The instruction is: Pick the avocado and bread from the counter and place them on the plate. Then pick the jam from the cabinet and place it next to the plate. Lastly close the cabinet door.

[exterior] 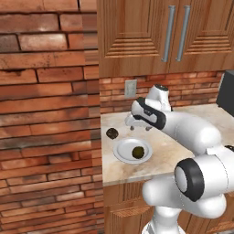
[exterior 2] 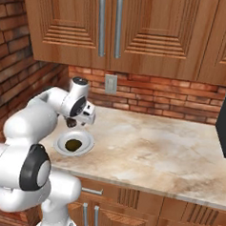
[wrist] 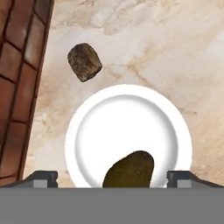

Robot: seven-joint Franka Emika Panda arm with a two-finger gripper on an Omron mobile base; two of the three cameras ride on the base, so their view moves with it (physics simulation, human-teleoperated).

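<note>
Kitchen: stone counter (exterior 2: 155,151), wood cabinets (exterior 2: 111,29), brick wall (exterior: 45,114).

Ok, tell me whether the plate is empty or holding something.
Holding something. One dark oval item lies inside the white plate; the other dark lump sits on the counter, apart from the rim.

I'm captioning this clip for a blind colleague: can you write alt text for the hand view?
Looking down from the hand camera, a white plate on the beige stone counter holds a dark olive avocado near its lower rim, between the open gripper tips. A brown chunk of bread lies on the counter beyond the plate, beside a brick wall.
</note>
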